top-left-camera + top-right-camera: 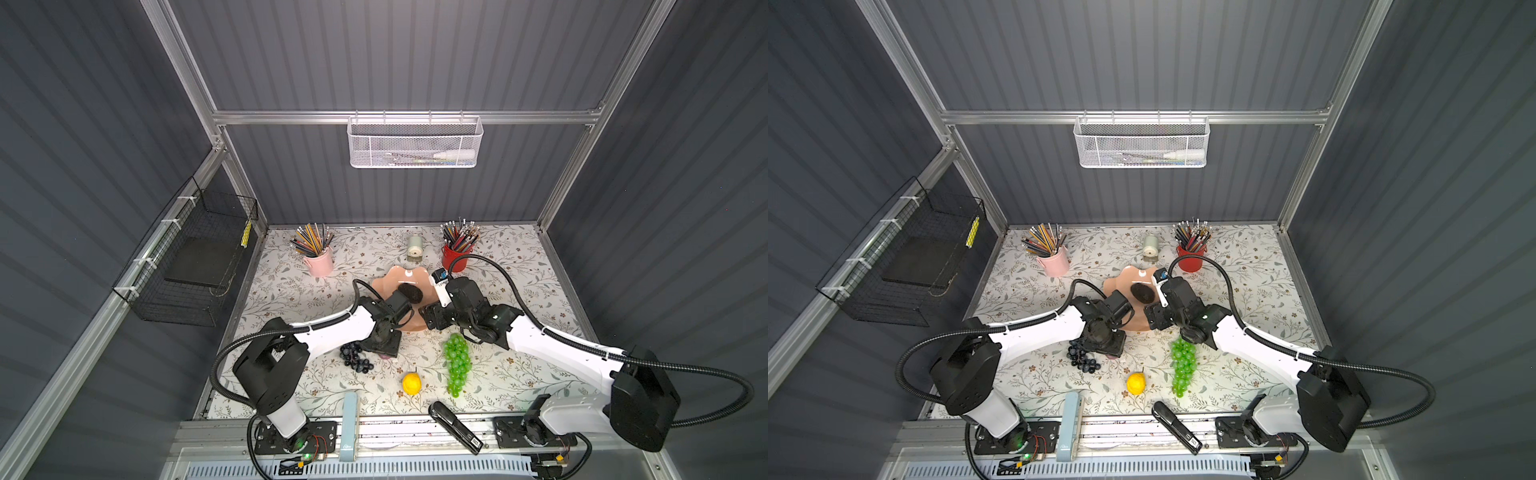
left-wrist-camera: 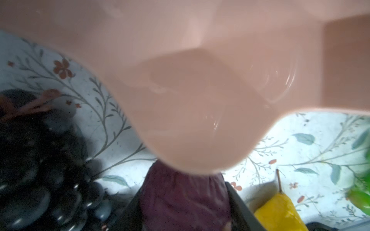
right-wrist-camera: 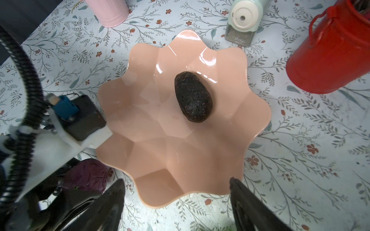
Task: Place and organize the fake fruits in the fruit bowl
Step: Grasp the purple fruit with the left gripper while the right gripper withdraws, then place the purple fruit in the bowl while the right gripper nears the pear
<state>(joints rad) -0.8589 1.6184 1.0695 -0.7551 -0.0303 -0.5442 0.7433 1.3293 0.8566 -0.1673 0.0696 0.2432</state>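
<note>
Noted left hand (image 1: 383,345) pinching small purple fruit (image 3: 88,176) just near of near-left rim of fruit bowl (image 3: 160,152), hollow far-right of it; right hand (image 3: 176,180) spread, empty.

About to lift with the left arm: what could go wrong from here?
1. The small round purple plastic fruit in the left end effector sits tight beside the wavy rim of the glossy peach-pink bowl; lifting straight up may catch the rim and shove or tip the bowl.
2. The open right end effector hovers over that same near rim, so swinging the fruit in could bump the arms together.
</note>
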